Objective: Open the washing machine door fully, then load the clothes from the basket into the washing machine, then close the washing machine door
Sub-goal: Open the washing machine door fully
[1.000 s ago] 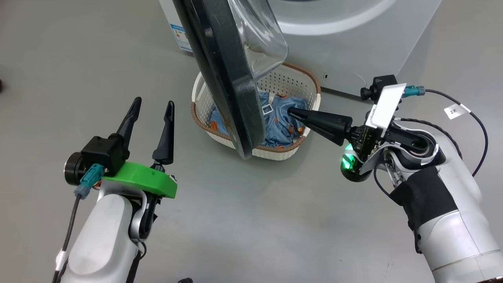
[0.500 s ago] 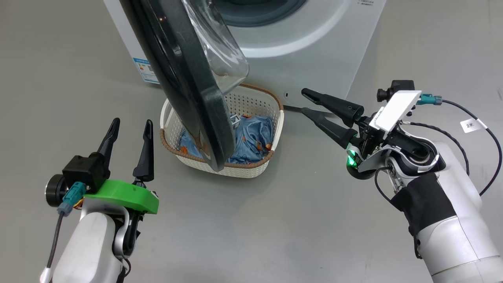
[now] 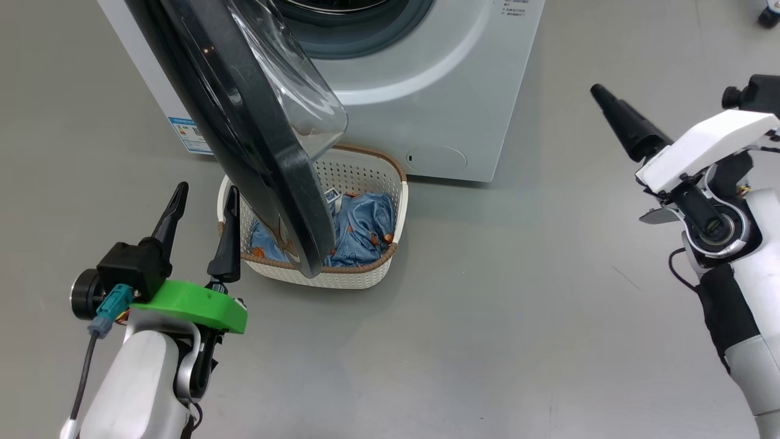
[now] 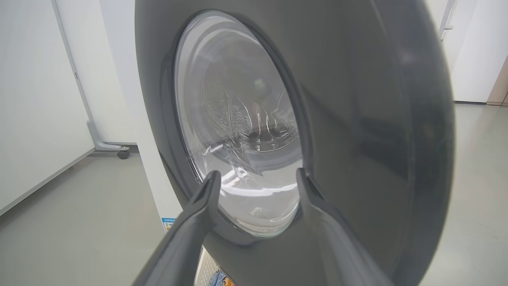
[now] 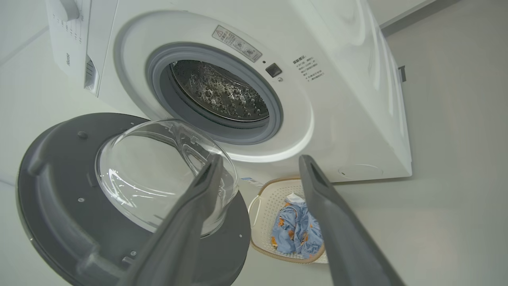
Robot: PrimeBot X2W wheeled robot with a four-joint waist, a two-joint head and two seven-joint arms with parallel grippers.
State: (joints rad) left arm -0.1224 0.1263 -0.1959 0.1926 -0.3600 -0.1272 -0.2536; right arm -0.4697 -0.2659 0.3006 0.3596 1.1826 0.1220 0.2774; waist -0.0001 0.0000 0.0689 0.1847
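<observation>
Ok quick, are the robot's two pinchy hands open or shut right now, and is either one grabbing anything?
Left dark two-fingered gripper: open, holding nothing.
Right dark two-fingered gripper: open, holding nothing.

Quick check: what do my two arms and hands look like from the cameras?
Left hand: long black tapered fingers on a green bracket, teal connector with grey cable, pale forearm. Right hand: matching black fingers, white plate, black sleeve on the arm.

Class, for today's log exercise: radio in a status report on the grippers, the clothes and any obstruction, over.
Left gripper open, empty, facing door. Right gripper open, empty, raised clear. Clothes in basket. Open door overhangs basket.
</observation>
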